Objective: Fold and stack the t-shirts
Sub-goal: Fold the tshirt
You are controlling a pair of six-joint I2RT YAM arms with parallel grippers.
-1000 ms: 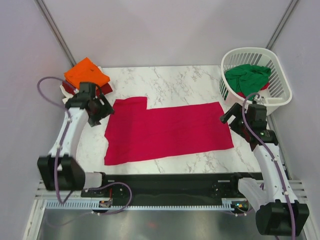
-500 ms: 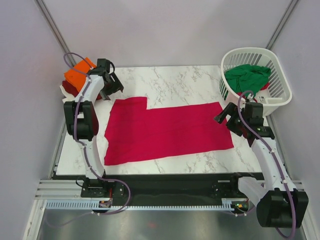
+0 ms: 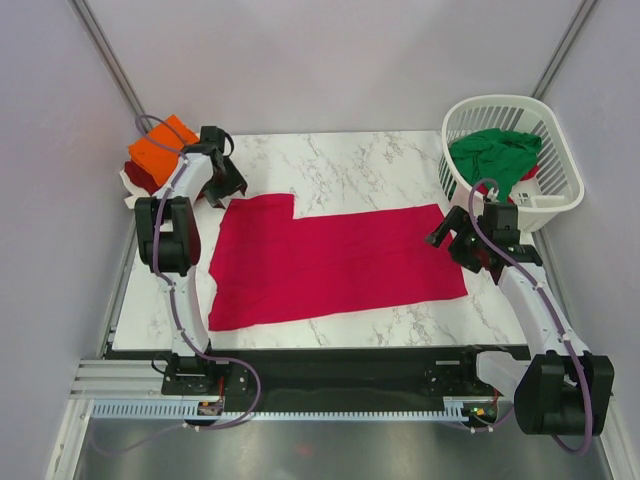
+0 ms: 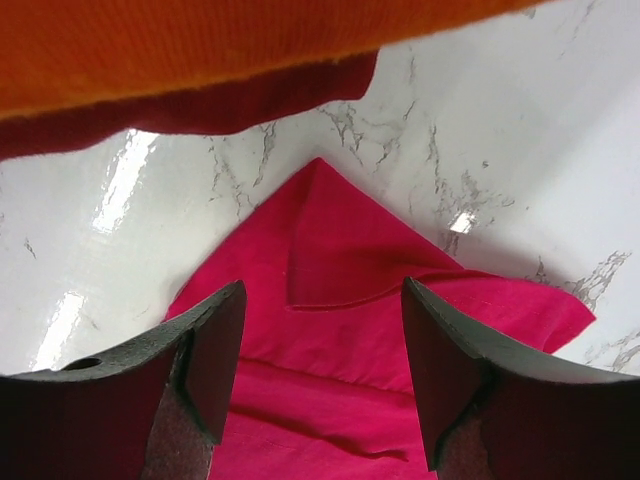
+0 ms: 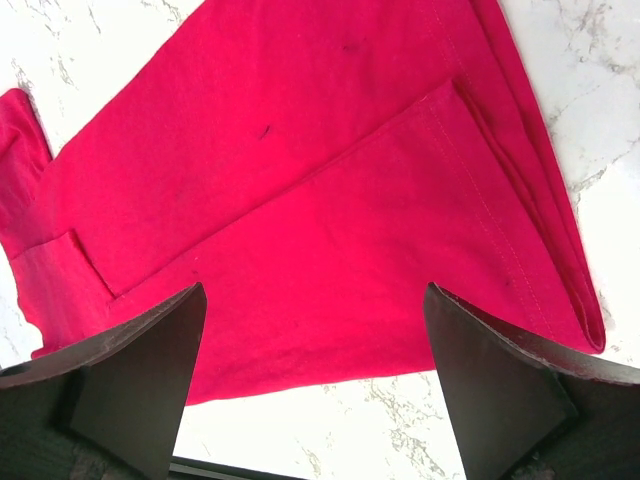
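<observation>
Crimson-red t-shirt (image 3: 335, 265) lies flat in the middle of the marble table (image 3: 350, 160), long side running left to right. Its far-left part juts farther back than the rest, and its near-left corner sits close to the table's near edge. The right wrist view shows a folded-over layer with a stitched hem on top of it.

Left gripper (image 3: 228, 185) is at the shirt's far-left corner, arm stretched out to the far left. In the left wrist view the left gripper (image 4: 322, 290) has its fingers spread apart over the pointed corner of the crimson cloth (image 4: 340, 250), with nothing pinched between them. Can't tell if the tips touch the fabric.

Right gripper (image 3: 450, 235) is at the shirt's far-right corner, just beside the basket. The right wrist view shows it (image 5: 312, 290) spread wide over the cloth (image 5: 300, 180), gripping nothing.

A stack sits at the far-left table corner, just beside the left gripper: orange tee (image 3: 160, 145) on top, dark red tee (image 3: 140, 172) under it, white cloth (image 3: 129, 183) at the bottom edge. The left wrist view shows the orange (image 4: 200, 40) over the dark red (image 4: 200, 105), apart from the crimson corner.

White slatted basket (image 3: 500, 100) stands at the far right with a crumpled green tee (image 3: 495, 152) inside.
</observation>
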